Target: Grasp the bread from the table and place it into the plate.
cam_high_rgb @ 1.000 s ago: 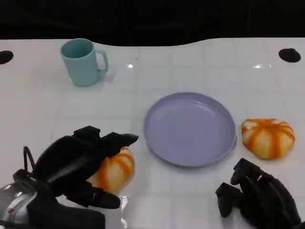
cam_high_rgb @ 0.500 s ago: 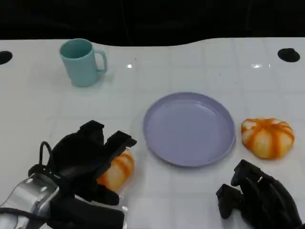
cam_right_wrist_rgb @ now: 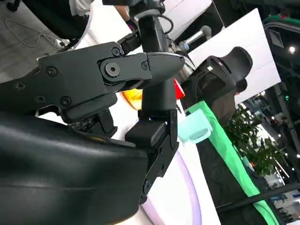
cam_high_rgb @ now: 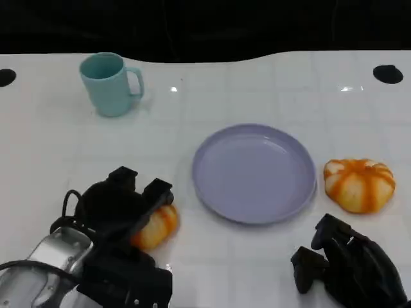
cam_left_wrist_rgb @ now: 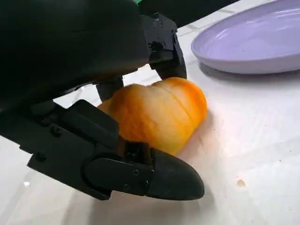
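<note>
the left hand (cam_high_rgb: pixel 122 208) at lower left has its fingers still open around a bread roll (cam_high_rgb: pixel 154 226) that sits on the table (cam_high_rgb: pixel 58 154), just left of the empty purple plate (cam_high_rgb: pixel 253 172). gripping, lifting and placing remain. the roll's long axis slants toward the plate. the right hand (cam_high_rgb: pixel 350 266) rests curled, holding nothing.

My left hand (cam_high_rgb: pixel 119 212) sits over the near bread (cam_high_rgb: pixel 156 226), fingers on both sides of it. Between this bread and the plate (cam_high_rgb: pixel 254 173) I see bare white table (cam_high_rgb: pixel 186 221), nothing standing in the passage. The plate's rim is low and its surface holds nothing. A second bread (cam_high_rgb: pixel 358 184) lies just beside the plate's right edge, with my right hand (cam_high_rgb: pixel 347 266) near it. The teal mug (cam_high_rgb: pixel 109 83) stands well apart at the far left.
</note>
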Tool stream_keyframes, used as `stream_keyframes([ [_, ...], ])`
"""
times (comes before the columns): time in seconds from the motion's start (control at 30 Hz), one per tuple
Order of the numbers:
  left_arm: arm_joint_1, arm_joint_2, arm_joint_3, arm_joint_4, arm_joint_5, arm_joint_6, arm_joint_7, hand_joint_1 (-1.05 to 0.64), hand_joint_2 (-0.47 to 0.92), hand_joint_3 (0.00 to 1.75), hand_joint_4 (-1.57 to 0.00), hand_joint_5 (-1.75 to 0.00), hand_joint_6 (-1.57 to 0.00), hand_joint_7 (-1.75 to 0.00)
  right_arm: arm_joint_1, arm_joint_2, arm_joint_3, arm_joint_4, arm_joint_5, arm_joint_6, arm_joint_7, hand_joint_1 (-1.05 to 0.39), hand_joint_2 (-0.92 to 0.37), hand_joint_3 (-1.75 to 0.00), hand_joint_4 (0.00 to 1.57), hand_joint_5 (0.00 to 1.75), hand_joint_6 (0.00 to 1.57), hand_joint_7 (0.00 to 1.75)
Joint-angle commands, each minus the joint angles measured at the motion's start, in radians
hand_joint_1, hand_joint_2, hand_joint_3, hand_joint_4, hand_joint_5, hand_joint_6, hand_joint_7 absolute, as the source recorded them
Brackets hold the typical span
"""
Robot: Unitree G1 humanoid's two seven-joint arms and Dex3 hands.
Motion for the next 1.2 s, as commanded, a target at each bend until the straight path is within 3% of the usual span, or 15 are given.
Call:
stream_keyframes([
  [0.03,-0.011,0.009,-0.03,0.104,-0.027,0.008,0.024,-1.05,0.49,0.76,0.0,-1.63,0.0,-1.21,0.006,-0.009,-0.006,-0.004,0.017,0.002,0.007,-0.57,-0.92,-0.23,0.77,1.73,0.67,1.47],
  [0.2,-0.053,-0.004,-0.048,0.234,-0.092,-0.039,0.066,-1.05,0.05,1.5,0.0,-1.73,0.0,-1.37,0.005,-0.012,-0.003,-0.006,0.008,0.001,-0.003,-0.57,-0.92,-0.22,0.78,1.73,0.68,1.47],
  [0.27,-0.07,-0.007,-0.059,0.282,-0.102,-0.065,0.108,-1.05,-0.03,1.65,-0.01,-1.74,0.0,-1.46,0.004,-0.011,-0.003,-0.004,0.01,0.002,-0.002,-0.57,-0.92,-0.22,0.78,1.73,0.68,1.47],
  [0.3,-0.077,-0.009,-0.064,0.308,-0.106,-0.083,0.136,-1.05,-0.03,1.71,-0.11,-1.74,0.0,-1.53,0.004,-0.01,-0.004,-0.003,0.012,0.001,0.001,-0.56,-0.92,-0.22,0.78,1.73,0.68,1.47],
  [0.4,-0.1,-0.015,-0.078,0.388,-0.12,-0.141,0.238,-1.05,0.04,1.74,-0.33,-1.75,0.0,-1.68,0.004,-0.01,-0.004,-0.005,0.015,0.002,0.005,-0.56,-0.92,-0.23,0.78,1.73,0.67,1.47],
  [0.43,-0.107,-0.02,-0.082,0.42,-0.122,-0.162,0.285,-1.02,0.19,1.74,-0.71,-1.74,-0.27,-1.65,0.005,-0.011,-0.003,-0.006,0.013,0.0,0.005,-0.55,-0.92,-0.23,0.78,1.73,0.67,1.47],
  [0.5,-0.126,-0.032,-0.097,0.49,-0.114,-0.192,0.395,-0.98,0.33,1.75,-1.05,-1.67,-0.62,-1.56,0.005,-0.011,-0.003,-0.006,0.013,-0.003,0.007,-0.56,-0.92,-0.24,0.78,1.74,0.67,1.47],
  [0.57,-0.146,-0.045,-0.113,0.554,-0.109,-0.207,0.47,-0.99,0.48,1.75,-1.3,-1.66,-0.99,-1.51,0.005,-0.01,-0.004,-0.004,0.014,-0.005,0.009,-0.56,-0.92,-0.24,0.78,1.74,0.67,1.47],
  [0.6,-0.154,-0.051,-0.124,0.582,-0.103,-0.212,0.517,-0.99,0.51,1.75,-1.34,-1.66,-1.08,-1.5,0.006,-0.01,-0.004,-0.005,0.014,-0.002,0.006,-0.56,-0.92,-0.24,0.78,1.74,0.67,1.47],
  [0.63,-0.161,-0.056,-0.133,0.609,-0.1,-0.222,0.566,-0.99,0.58,1.75,-1.48,-1.71,-1.34,-1.64,0.005,-0.011,-0.004,-0.004,0.015,-0.002,0.008,-0.56,-0.92,-0.23,0.78,1.74,0.67,1.47],
  [0.73,-0.182,-0.068,-0.156,0.667,-0.098,-0.25,0.667,-1.0,0.67,1.75,-1.56,-1.74,-1.55,-1.74,0.005,-0.01,-0.005,-0.007,0.018,0.006,0.007,-0.56,-0.92,-0.23,0.77,1.74,0.67,1.47],
  [0.97,-0.209,-0.08,-0.182,0.734,-0.118,-0.315,0.825,-1.01,0.81,1.75,-1.57,-1.75,-1.57,-1.75,0.0,-0.01,-0.003,0.002,0.009,-0.008,0.003,-0.56,-0.92,-0.24,0.77,1.74,0.67,1.48],
  [1.2,-0.228,-0.08,-0.122,0.68,-0.194,-0.37,0.861,-1.0,0.89,1.75,-1.57,-1.75,-1.57,-1.75,-0.004,-0.012,-0.006,0.006,0.012,-0.002,0.001,-0.57,-0.92,-0.23,0.77,1.73,0.67,1.49],
])
